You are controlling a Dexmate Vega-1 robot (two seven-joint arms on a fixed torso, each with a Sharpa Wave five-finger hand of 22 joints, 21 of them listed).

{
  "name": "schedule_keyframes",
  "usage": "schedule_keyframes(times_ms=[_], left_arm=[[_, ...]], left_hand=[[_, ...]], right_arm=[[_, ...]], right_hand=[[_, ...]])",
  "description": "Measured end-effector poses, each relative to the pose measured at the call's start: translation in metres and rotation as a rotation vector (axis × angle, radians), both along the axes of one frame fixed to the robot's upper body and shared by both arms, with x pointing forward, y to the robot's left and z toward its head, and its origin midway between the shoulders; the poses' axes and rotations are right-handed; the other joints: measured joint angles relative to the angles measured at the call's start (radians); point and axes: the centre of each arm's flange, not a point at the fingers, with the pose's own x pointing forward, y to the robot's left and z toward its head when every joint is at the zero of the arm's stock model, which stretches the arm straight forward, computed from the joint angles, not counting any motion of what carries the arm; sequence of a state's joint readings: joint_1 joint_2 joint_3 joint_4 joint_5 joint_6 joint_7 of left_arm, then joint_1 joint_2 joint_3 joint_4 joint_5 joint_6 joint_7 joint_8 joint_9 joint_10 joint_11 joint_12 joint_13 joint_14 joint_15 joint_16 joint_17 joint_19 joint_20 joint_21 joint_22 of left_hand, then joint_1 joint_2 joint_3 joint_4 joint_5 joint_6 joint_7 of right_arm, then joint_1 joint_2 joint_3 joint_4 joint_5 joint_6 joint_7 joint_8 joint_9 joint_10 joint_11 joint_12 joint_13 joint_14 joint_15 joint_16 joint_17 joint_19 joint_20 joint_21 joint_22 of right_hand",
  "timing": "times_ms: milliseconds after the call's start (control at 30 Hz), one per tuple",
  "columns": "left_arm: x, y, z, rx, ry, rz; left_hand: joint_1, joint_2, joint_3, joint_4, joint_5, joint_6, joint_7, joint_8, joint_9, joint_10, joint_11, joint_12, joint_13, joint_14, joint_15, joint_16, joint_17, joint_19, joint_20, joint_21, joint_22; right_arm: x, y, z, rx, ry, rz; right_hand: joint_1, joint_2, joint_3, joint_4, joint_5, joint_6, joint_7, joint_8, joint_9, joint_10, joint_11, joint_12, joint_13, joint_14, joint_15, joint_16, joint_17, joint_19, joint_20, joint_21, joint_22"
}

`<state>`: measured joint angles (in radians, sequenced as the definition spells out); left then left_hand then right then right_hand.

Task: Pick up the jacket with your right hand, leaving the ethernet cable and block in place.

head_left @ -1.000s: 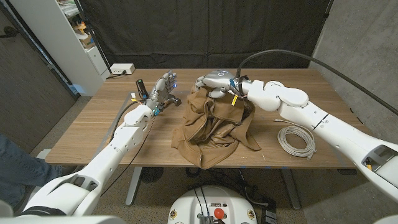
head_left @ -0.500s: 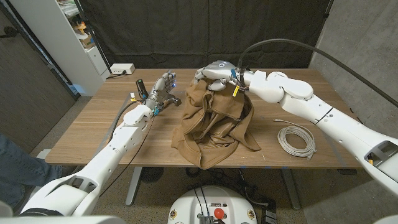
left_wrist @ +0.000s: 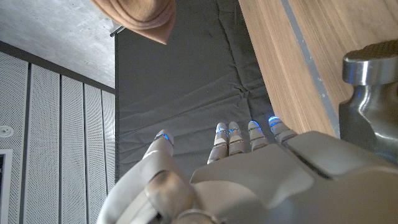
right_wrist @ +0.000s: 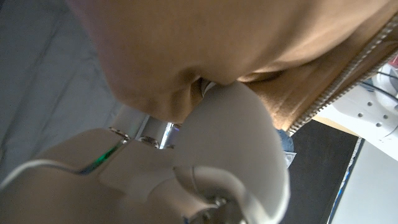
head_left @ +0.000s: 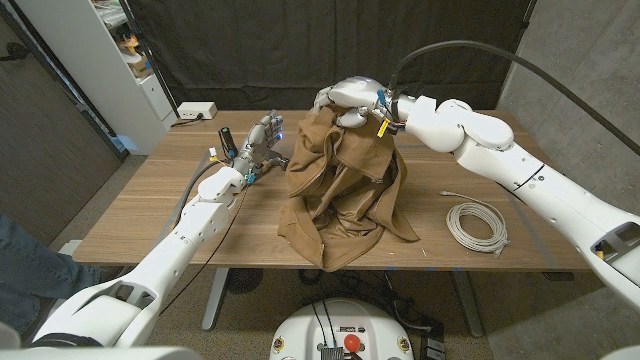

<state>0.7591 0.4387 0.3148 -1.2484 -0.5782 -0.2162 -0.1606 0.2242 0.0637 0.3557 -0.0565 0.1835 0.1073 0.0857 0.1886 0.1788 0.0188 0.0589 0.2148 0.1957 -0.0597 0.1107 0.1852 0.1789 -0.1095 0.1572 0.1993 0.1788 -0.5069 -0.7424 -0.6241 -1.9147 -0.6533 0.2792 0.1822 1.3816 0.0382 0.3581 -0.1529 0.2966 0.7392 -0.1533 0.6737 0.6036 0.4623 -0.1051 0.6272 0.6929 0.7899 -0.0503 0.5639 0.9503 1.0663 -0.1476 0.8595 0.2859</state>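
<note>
A: What is on the left side?

B: The left hand [head_left: 262, 143] is over the table [head_left: 150, 210] near the far left part, with fingers apart and nothing inside them. In the left wrist view the fingertips [left_wrist: 231, 132] reach up beside the wooden edge, also with nothing between them.

A: And in the middle?

B: The brown jacket [head_left: 345, 190] is there. Its top part is lifted and bunched, while its lower part is spread on the table near the front edge.

A: Who holds it?

B: The right hand [head_left: 352, 103] grips the bunched top of the jacket from above. In the right wrist view the brown cloth [right_wrist: 249, 43] presses directly against the hand.

A: And more to the right?

B: The coiled white ethernet cable [head_left: 477, 225] lies on the table, apart from the jacket. I cannot make out the block.
</note>
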Motion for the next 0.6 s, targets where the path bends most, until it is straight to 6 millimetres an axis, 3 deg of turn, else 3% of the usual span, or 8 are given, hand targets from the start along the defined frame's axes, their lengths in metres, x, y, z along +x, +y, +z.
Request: schedule_keyframes(times_ms=[33,133,600], left_arm=[[0.0,0.0,0.0,0.0,0.001,0.0],[-0.002,-0.001,0.001,0.002,-0.003,-0.003],[-0.006,-0.003,0.001,0.001,-0.009,0.002]], left_hand=[[0.0,0.0,0.0,0.0,0.0,0.0,0.0,0.0,0.0,0.0,0.0,0.0,0.0,0.0,0.0,0.0,0.0,0.0,0.0,0.0,0.0],[0.0,0.0,0.0,0.0,0.0,0.0,0.0,0.0,0.0,0.0,0.0,0.0,0.0,0.0,0.0,0.0,0.0,0.0,0.0,0.0,0.0],[-0.005,0.005,-0.003,-0.003,0.0,0.0,0.0,0.0,0.0,0.0,0.0,0.0,0.0,0.0,0.0,0.0,0.0,0.0,0.0,0.0,0.0]], right_arm=[[-0.003,-0.001,0.002,0.0,-0.008,0.002],[-0.006,-0.005,0.01,0.024,-0.004,-0.008],[-0.028,-0.015,0.032,0.051,-0.045,-0.01]], right_hand=[[0.0,0.0,0.0,0.0,0.0,0.0,0.0,0.0,0.001,0.0,0.0,0.0,0.0,0.0,0.0,0.0,0.002,0.017,-0.023,0.001,0.0],[0.0,0.0,0.0,0.0,0.007,0.0,0.0,0.0,0.001,0.0,0.0,0.0,0.0,0.007,-0.007,-0.01,0.004,0.017,-0.03,0.008,0.0],[0.0,0.0,0.0,0.0,0.016,0.001,-0.001,-0.003,0.005,0.004,0.004,-0.012,0.005,0.007,-0.007,-0.014,0.02,0.014,-0.034,0.029,-0.001]])
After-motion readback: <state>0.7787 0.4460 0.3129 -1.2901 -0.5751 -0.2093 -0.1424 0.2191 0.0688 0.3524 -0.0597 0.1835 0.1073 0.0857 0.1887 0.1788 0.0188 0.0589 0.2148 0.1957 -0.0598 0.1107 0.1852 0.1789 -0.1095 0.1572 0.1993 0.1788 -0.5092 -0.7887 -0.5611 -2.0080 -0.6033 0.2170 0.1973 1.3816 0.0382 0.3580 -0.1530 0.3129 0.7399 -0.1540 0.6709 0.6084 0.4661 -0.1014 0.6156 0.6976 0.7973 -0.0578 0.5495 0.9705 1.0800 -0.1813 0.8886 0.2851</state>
